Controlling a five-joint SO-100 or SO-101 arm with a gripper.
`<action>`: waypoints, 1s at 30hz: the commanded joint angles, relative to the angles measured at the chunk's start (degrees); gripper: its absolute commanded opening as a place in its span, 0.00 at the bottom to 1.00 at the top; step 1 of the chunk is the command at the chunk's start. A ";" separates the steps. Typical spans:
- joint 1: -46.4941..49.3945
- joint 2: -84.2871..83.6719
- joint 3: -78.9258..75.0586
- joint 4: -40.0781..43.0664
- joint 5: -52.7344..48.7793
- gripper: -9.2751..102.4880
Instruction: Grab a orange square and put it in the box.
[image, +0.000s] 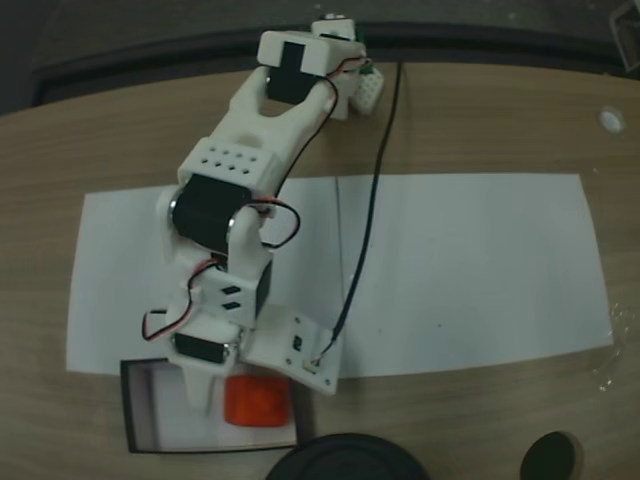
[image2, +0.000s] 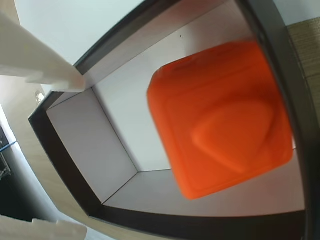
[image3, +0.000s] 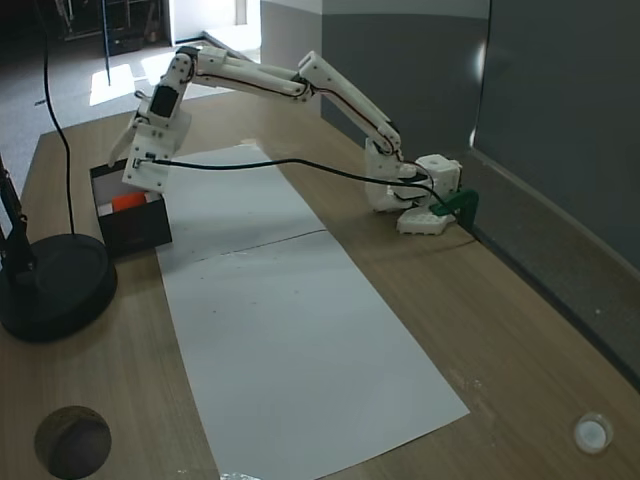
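Orange square (image2: 220, 120) resting on the white floor of the box (image2: 65, 150), against its right-hand wall in the wrist view; gripper (image: 215, 395) spread wide and empty above the box, cube lying free to the right of its white fingers (image2: 45, 65)

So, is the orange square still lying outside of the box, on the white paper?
No. In the wrist view the orange square rests on the white bottom of the box, enclosed by its black walls.
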 joint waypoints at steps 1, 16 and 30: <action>-0.62 9.23 -3.69 2.20 0.00 0.21; -12.74 56.25 4.66 18.98 3.87 0.08; -16.26 105.64 63.11 7.56 4.92 0.08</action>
